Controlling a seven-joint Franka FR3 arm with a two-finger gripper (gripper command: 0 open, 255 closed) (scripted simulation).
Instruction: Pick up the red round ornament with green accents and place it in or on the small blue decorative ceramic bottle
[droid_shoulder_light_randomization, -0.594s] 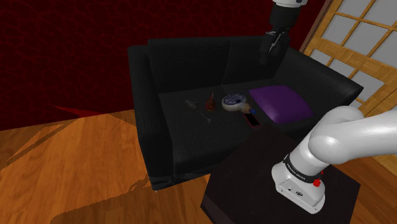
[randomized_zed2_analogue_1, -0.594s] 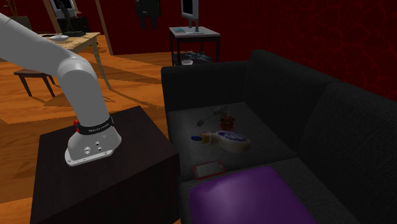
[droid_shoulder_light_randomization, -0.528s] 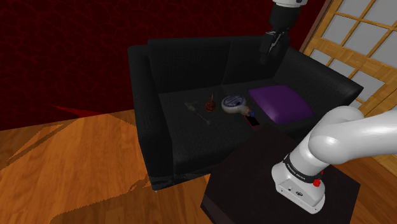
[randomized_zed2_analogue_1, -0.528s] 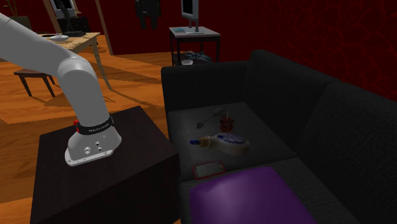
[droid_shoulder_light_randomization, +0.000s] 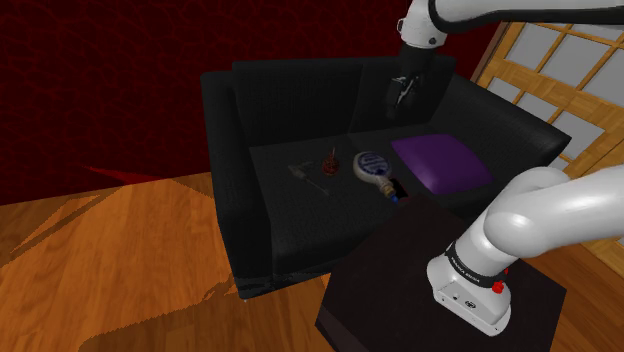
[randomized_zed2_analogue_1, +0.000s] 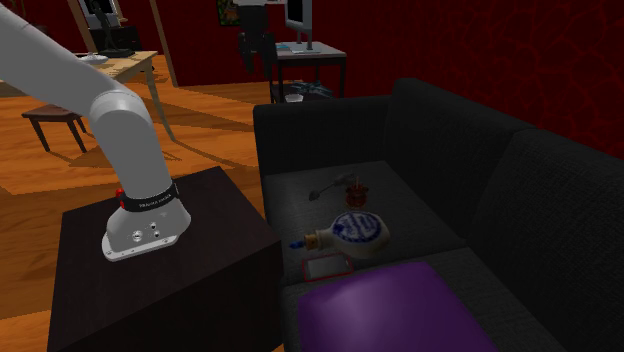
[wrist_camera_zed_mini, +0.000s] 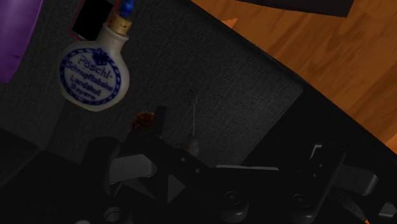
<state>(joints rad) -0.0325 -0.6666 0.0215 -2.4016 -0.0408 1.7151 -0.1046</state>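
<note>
Resting on the sofa (droid_shoulder_light_randomization: 300, 200): one bottle (droid_shoulder_light_randomization: 368, 164), one ornament (droid_shoulder_light_randomization: 328, 163), one cushion (droid_shoulder_light_randomization: 440, 163), one phone, one thin grey stick-like item.

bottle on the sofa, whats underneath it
The blue-printed white bottle lies flat on the black sofa seat. The red-edged phone sits near its corked neck, not beneath it. The patch of seat directly under the bottle is covered.
</note>
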